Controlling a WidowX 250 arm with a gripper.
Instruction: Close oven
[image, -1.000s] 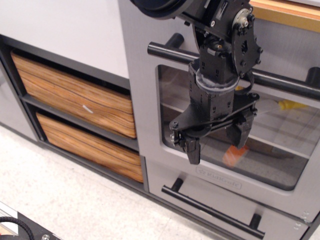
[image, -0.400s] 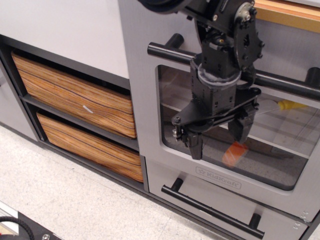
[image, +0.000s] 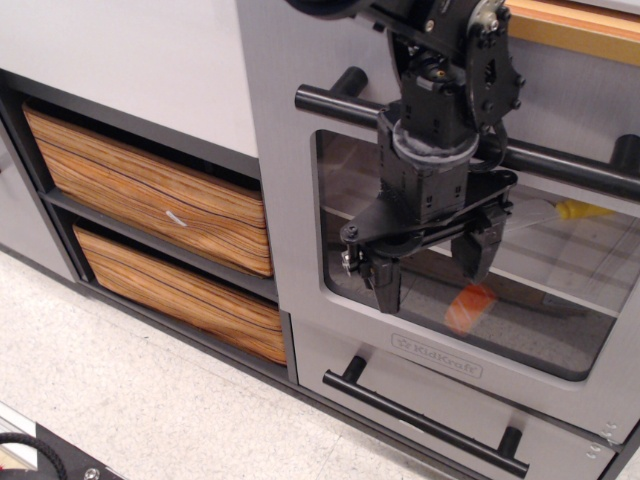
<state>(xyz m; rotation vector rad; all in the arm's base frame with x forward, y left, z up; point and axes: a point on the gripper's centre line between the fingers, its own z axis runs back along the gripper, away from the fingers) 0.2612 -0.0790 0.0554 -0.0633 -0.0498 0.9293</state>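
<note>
The grey brushed-metal oven (image: 290, 200) fills the right half of the view. Its large door has a clear window (image: 560, 300) and a thick black bar handle (image: 330, 102) across the top. The door looks flush with the oven front. My black gripper (image: 432, 266) hangs open and empty in front of the window, just below the handle, fingers pointing down. Through the window I see the grey interior with an orange item (image: 470, 305) and a yellow item (image: 580, 210).
Two wood-grain drawers (image: 150, 190) (image: 180, 290) sit in a dark shelf to the left. A small grey drawer with a thin black handle (image: 425, 420) lies below the oven door. Speckled floor (image: 130, 400) spreads at the lower left.
My gripper has shifted slightly up and closer to the door's handle; it stays open. The oven door looks unchanged.
</note>
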